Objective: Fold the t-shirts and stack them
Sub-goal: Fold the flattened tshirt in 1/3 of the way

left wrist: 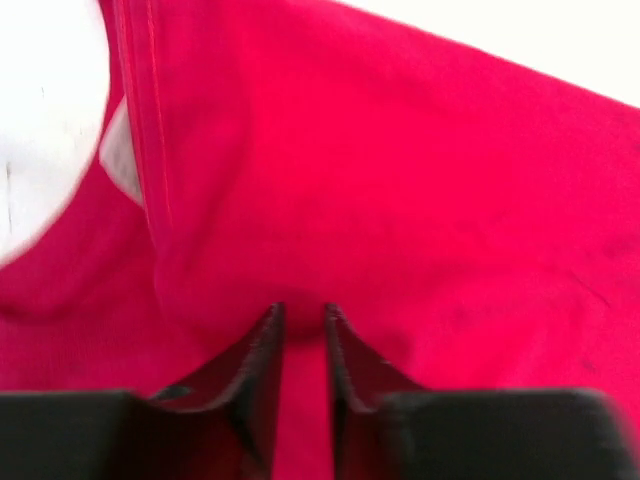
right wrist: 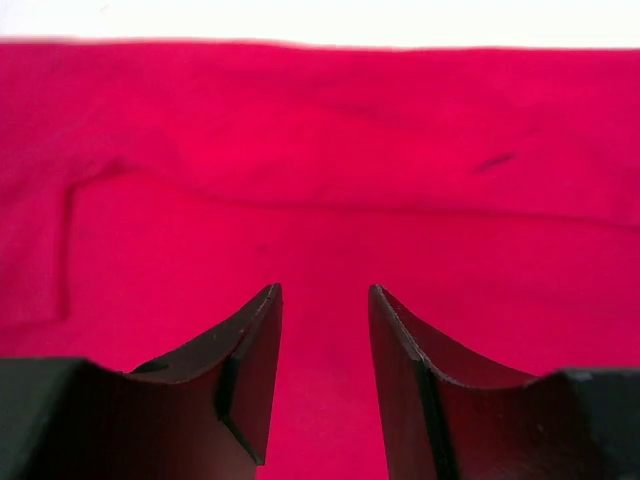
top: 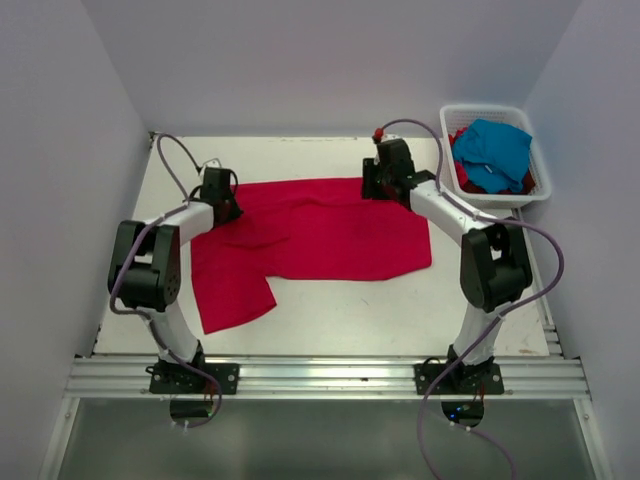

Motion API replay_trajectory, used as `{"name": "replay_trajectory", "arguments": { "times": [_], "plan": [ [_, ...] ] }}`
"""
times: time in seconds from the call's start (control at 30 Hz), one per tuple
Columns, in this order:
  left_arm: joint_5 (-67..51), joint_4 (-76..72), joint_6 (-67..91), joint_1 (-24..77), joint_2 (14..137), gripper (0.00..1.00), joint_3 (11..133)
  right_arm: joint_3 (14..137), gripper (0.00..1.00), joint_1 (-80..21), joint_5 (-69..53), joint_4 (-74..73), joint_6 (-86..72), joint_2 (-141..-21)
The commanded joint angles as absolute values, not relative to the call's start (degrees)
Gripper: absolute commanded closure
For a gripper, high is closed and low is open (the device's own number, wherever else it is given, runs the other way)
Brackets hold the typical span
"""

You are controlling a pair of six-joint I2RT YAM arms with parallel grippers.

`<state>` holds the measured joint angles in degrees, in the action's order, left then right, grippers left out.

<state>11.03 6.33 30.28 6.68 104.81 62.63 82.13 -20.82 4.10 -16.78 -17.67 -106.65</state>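
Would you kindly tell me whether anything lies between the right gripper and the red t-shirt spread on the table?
Nothing visible does. The right gripper hangs over the red t-shirt near its far edge, jaws apart, only cloth beneath them. The white basket sits off to the right.

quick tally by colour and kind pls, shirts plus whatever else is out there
white basket: 1
red t-shirt spread on the table: 1
turquoise t-shirt in the basket: 1
red cloth under it: at least 1, rest hidden
total: at least 4
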Motion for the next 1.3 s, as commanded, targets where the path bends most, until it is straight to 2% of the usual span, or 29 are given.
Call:
{"name": "replay_trajectory", "arguments": {
  "times": [0.0, 0.13, 0.27, 0.37, 0.4, 0.43, 0.47, 0.5, 0.6, 0.93, 0.97, 1.07, 1.1, 1.27],
  "plan": [
    [11.16, 6.15, 30.76, 8.17, 95.21, 0.71, 57.14, 75.44, 0.56, -23.37, 0.18, -13.63, -17.05, -101.70],
    [11.60, 5.19, 30.59, 8.26, 88.43, 0.53, 49.24, 69.44, 0.55, -24.87, 0.26, -11.78, -17.32, -97.83],
    [9.41, 4.57, 30.94, 8.26, 84.73, 0.53, 45.36, 65.40, 0.55, -25.49, 0.44, -11.08, -17.49, -95.28],
    [9.05, 3.43, 31.11, 8.26, 86.04, 0.75, 44.30, 62.67, 0.59, -25.75, 0.62, -10.37, -17.75, -93.61],
    [8.79, 3.25, 31.11, 8.26, 87.87, 0.91, 44.56, 61.45, 0.63, -25.66, 0.62, -10.28, -17.58, -93.43],
    [8.35, 2.73, 31.11, 8.26, 88.67, 1.00, 45.17, 61.09, 0.67, -25.66, 1.49, -9.85, -17.40, -93.43],
    [7.39, 2.38, 31.37, 8.26, 89.29, 1.00, 45.26, 61.00, 0.72, -25.66, 1.93, -10.02, -17.32, -93.86],
    [6.95, 1.42, 31.46, 8.26, 90.51, 1.00, 45.35, 61.34, 0.83, -25.75, 2.37, -10.37, -17.14, -94.39],
    [6.24, 0.88, 31.73, 8.52, 91.40, 1.00, 45.44, 62.58, 0.99, -25.75, 3.51, -12.30, -16.70, -96.41],
    [9.22, 4.74, 33.74, 8.70, 88.95, 1.00, 44.65, 62.75, 1.00, -25.75, 4.31, -12.74, -17.49, -98.35],
    [9.66, 5.09, 34.18, 8.70, 86.86, 0.97, 43.95, 62.67, 1.00, -25.75, 4.39, -12.83, -17.49, -98.26],
    [10.55, 3.96, 35.94, 8.70, 82.02, 0.79, 39.74, 62.49, 1.00, -25.66, 4.04, -12.75, -17.67, -98.17],
    [10.72, 3.09, 36.30, 8.70, 81.31, 0.76, 37.90, 62.49, 1.00, -25.75, 3.87, -12.66, -17.67, -98.09],
    [10.37, 2.11, 37.70, 8.70, 82.08, 0.72, 35.86, 62.40, 1.00, -25.66, 3.69, -12.92, -17.58, -98.09]
  ]
}}
